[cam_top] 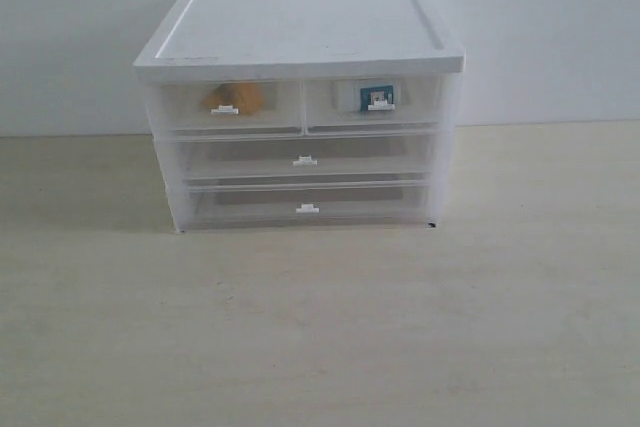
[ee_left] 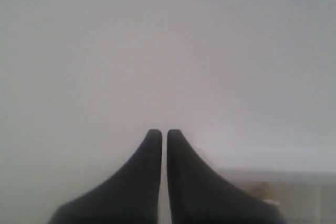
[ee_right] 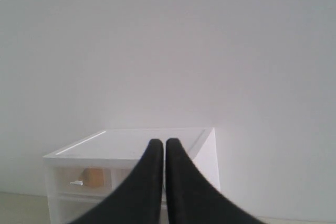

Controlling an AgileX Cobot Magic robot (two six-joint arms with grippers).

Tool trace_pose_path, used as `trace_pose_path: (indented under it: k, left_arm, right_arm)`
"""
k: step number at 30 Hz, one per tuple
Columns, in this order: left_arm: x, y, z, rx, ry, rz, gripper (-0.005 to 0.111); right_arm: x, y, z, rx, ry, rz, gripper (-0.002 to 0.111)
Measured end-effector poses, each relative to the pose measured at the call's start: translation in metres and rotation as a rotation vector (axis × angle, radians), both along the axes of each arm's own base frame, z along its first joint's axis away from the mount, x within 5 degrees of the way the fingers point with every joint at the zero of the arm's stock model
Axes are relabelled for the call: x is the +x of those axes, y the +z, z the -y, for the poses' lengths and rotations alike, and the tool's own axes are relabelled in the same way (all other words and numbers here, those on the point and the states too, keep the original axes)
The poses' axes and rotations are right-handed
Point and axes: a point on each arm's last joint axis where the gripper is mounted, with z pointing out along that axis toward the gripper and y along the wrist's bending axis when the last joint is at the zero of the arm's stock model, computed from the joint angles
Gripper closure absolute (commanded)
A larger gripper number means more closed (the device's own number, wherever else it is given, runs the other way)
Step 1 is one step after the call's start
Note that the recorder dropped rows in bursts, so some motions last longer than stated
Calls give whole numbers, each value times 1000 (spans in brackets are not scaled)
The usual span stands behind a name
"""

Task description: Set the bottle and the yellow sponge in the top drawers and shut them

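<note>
You had both items where the task wanted them. The yellow sponge (cam_top: 236, 97) showed as an orange blur behind the front of the left top drawer (cam_top: 185, 112). The bottle (cam_top: 378, 97), its blue-teal label facing out, sat behind the front of the right top drawer (cam_top: 425, 105). Both fronts looked flush with the cabinet (cam_top: 300, 37), in line with the two full-width drawers (cam_top: 250, 162) below, so I judged the job as good as done.

Your left gripper (ee_left: 164, 136) had its fingers (ee_left: 149, 150) pressed together on nothing. It was aimed mostly at the bare wall (ee_left: 168, 51), with only a corner of the cabinet at the frame's edge. Your right gripper (ee_right: 161, 145) was likewise pinched closed and empty, looking over the cabinet's white top. Neither arm appeared in the exterior view, so both were well apart from the drawers.

The risks from here were small but real. The translucent fronts made it hard to tell whether either drawer was fully seated or just short of it, and a drawer left slightly proud would fail the closing step. If you reached in for a nudge, a closed gripper pushing off-centre or too hard could shove the light cabinet backward across the table (cam_top: 320, 347) rather than seat the drawer. A careless sweep while parking the arms could also clip the tab handles (cam_top: 226, 109) and pull a drawer open
</note>
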Motion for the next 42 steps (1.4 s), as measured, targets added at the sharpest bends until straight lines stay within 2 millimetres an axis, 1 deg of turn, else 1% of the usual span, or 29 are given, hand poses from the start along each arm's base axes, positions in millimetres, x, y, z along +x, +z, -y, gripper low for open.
trace_pose_path:
  k: [3,6,10,13,16,42]
  left_arm:
    - [4,-10,1,61,16,-107,103]
    - [7,-25,1,98,17,-268,103]
    - [7,-49,-1,115,46,-528,103]
    - [6,-59,-3,111,65,-632,103]
    - [5,-62,-3,109,72,-657,103]
    - [5,-62,-3,109,72,-658,103]
  right_arm:
    - [0,0,0,-1,-1,-2,108]
    - [0,0,0,-1,-1,-2,108]
    - [0,0,0,-1,-1,-2,108]
    - [0,0,0,-1,-1,-2,108]
    - [0,0,0,-1,-1,-2,108]
    - [0,0,0,1,0,-3,108]
